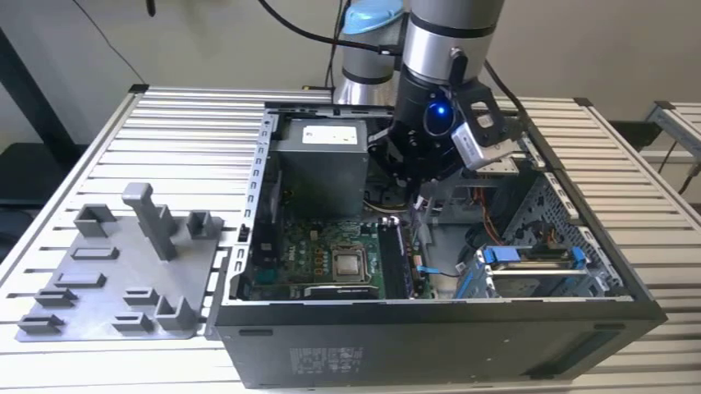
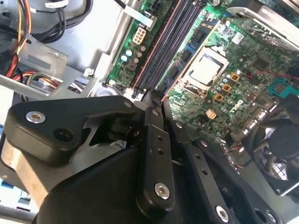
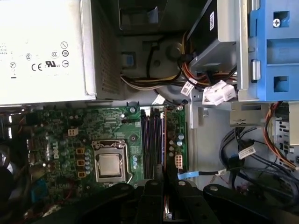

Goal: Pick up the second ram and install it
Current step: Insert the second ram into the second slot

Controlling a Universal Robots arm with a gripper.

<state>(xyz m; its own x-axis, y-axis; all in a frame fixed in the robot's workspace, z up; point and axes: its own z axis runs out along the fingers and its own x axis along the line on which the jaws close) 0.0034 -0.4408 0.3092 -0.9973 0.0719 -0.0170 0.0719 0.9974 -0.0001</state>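
Holder tray (image 1: 110,279) sits left of the open case (image 1: 438,328). Inside, my gripper (image 1: 418,197) hangs over the memory slots (image 3: 152,140), fingers (image 3: 152,196) pinched together on the second ram (image 3: 162,171), edge-on just above them. Blue drive bracket (image 1: 526,256) lies right.

We record the gripper (image 2: 155,96), jaws drawn close together, over the end of the memory slots (image 2: 168,46) on the green motherboard (image 2: 243,51). The processor socket (image 2: 205,70) sits beside the slots; bundled cables (image 2: 60,23) lie off the board's edge.
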